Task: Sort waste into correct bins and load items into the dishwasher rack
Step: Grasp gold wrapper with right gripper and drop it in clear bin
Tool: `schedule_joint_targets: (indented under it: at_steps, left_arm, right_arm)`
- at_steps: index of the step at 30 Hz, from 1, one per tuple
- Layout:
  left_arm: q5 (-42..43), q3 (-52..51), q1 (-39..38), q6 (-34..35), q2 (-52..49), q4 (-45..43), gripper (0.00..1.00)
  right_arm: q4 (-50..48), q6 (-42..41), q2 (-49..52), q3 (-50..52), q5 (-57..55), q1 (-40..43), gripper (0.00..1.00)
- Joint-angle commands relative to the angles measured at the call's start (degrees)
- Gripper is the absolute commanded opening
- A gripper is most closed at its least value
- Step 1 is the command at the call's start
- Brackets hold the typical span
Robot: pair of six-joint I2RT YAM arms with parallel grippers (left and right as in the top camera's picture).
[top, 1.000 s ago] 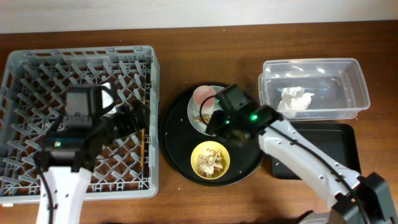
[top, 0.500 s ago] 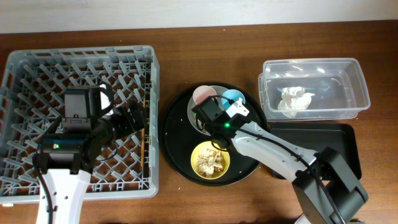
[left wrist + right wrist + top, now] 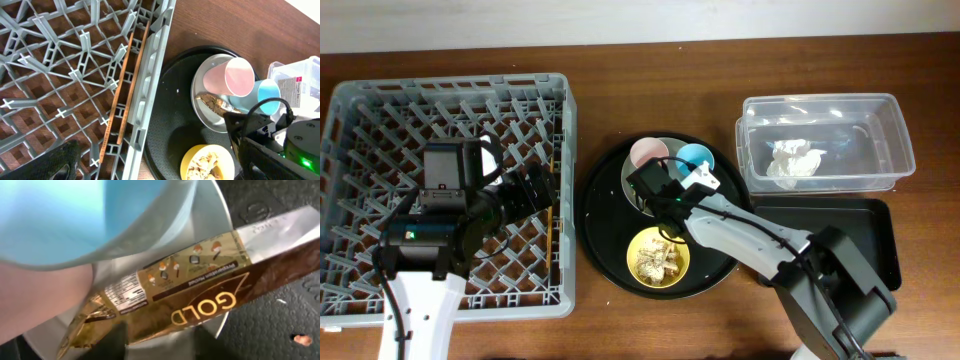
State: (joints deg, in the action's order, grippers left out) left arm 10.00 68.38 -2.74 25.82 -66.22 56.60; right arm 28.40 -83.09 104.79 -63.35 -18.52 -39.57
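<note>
Right claw (image 3: pixel 658 192): jaws apart, empty, above snack wrapper (image 3: pixel 190 290).
Wrapper location: flat on pale plate (image 3: pixel 212 215), at round tray's (image 3: pixel 605 240) 12 o'clock.
Left claw (image 3: pixel 538 190): jaws wide open, empty.
Risk: light-blue cup (image 3: pixel 100 215), at wrapper's upper right, crowds it; a pull may tip the cup.

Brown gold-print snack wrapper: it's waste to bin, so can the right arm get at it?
Probably yes: the right pincer hangs just above the brown gold-print snack wrapper, its top uncovered; the small light-blue cup crowds one side.
</note>
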Motion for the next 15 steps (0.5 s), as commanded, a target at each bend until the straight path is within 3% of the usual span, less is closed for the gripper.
schedule_joint_targets:
  at_steps: [1, 3, 6, 8, 9, 11, 14, 15]
  left_arm:
    - [-0.66, 1.05, 0.31, 0.48, 0.17, 0.11, 0.99]
    - [-0.66, 1.05, 0.31, 0.48, 0.2, 0.11, 0.99]
    - [-0.66, 1.05, 0.31, 0.48, 0.17, 0.11, 0.99]
    - [-0.66, 1.05, 0.31, 0.48, 0.17, 0.11, 0.99]
    - [-0.66, 1.05, 0.31, 0.48, 0.2, 0.11, 0.99]
    - [-0.66, 1.05, 0.31, 0.48, 0.17, 0.11, 0.99]
    - [-0.66, 1.05, 0.31, 0.48, 0.2, 0.11, 0.99]
    - [-0.66, 1.05, 0.31, 0.48, 0.17, 0.11, 0.99]
  right_arm:
    - [-0.2, -0.37, 1.36, 0.52, -1.7, -0.15, 0.48]
    - [-0.42, -0.37, 1.46, 0.52, -2.86, -0.15, 0.51]
    - [-1.03, -0.37, 1.46, 0.52, -2.97, -0.15, 0.46]
    - [-1.22, -0.37, 1.44, 0.52, -2.95, -0.15, 0.24]
    - [-1.22, -0.37, 1.44, 0.52, -2.93, -0.15, 0.22]
    - [-1.2, -0.35, 1.44, 0.52, -2.73, -0.15, 0.22]
    - [-1.01, -0.37, 1.46, 0.55, -2.73, -0.17, 0.32]
    - [-1.05, -0.37, 1.62, 0.57, -2.75, -0.17, 0.42]
